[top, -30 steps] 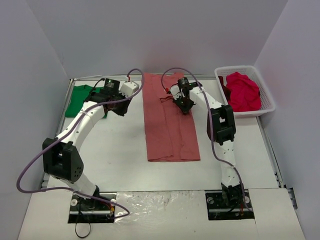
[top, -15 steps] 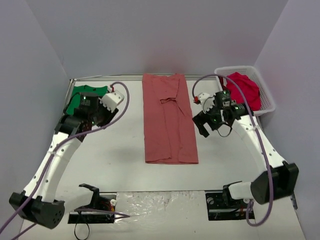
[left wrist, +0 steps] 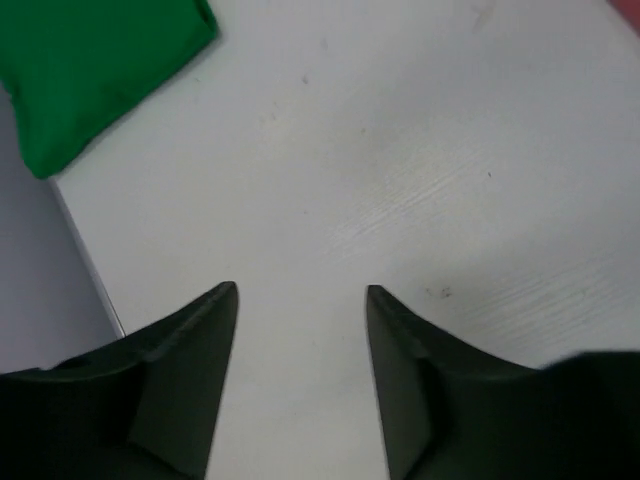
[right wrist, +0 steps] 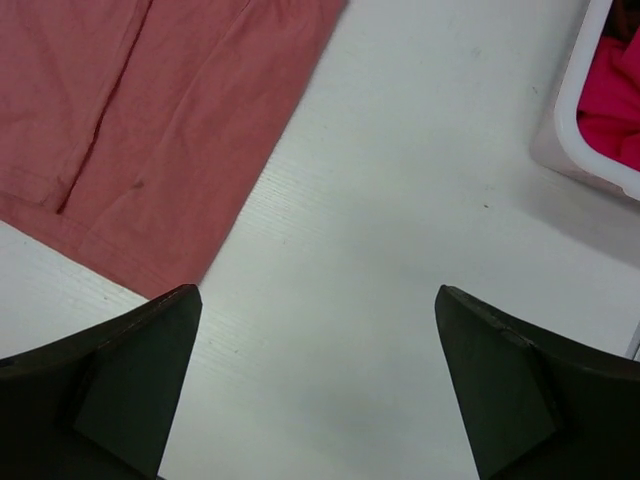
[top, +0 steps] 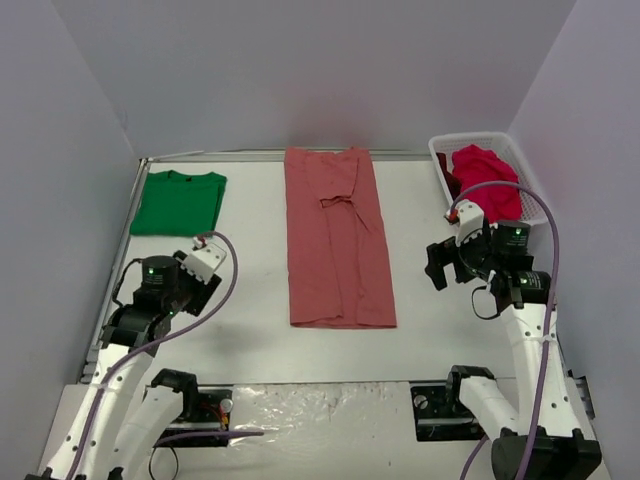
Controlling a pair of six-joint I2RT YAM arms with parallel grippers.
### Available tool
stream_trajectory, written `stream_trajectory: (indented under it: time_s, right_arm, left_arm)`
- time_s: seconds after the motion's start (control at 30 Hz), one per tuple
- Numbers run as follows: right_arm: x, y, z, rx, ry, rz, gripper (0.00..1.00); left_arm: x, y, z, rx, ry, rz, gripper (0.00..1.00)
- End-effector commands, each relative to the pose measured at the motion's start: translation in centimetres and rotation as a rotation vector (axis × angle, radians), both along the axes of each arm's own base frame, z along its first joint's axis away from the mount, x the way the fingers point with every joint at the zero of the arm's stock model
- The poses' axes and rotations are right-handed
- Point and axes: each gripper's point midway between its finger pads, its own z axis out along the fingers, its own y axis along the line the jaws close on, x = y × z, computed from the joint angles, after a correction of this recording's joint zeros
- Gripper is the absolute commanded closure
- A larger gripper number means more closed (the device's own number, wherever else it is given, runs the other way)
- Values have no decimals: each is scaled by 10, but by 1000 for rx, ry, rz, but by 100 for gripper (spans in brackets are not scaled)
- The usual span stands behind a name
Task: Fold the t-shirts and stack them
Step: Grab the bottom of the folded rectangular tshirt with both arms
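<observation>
Pink t-shirt: folded into a long strip, flat in the middle of the table, running front to back. Green t-shirt: folded, flat at the far left corner. Crimson t-shirts: bunched in the white basket at the far right. Left gripper: jaws partly apart, nothing between them, over bare table well in front of the green one. Right gripper: jaws spread wide, empty, over bare table between the pink strip's near right corner and the basket.
</observation>
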Motion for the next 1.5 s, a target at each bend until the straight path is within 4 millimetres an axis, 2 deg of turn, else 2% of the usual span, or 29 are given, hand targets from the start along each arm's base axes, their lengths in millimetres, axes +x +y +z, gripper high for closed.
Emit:
stream_trajectory:
  time_s: [0.0, 0.1, 0.2, 0.5, 1.47]
  right_arm:
    - [-1, 3, 19, 35, -123, 56, 0]
    - [-6, -3, 23, 17, -162, 53, 0]
    - [-4, -7, 21, 19, -151, 38, 0]
    - [2, -11, 5, 20, -61, 30, 0]
    - [9, -13, -9, 23, 7, 30, 0]
  left_arm:
    - [8, -6, 37, -110, -190, -5, 43]
    - [7, 5, 32, -112, -207, 39, 36]
    - [10, 15, 28, -91, -190, 80, 34]
    - [10, 17, 18, -64, -138, 69, 34]
    - [11, 20, 9, -45, -95, 70, 34]
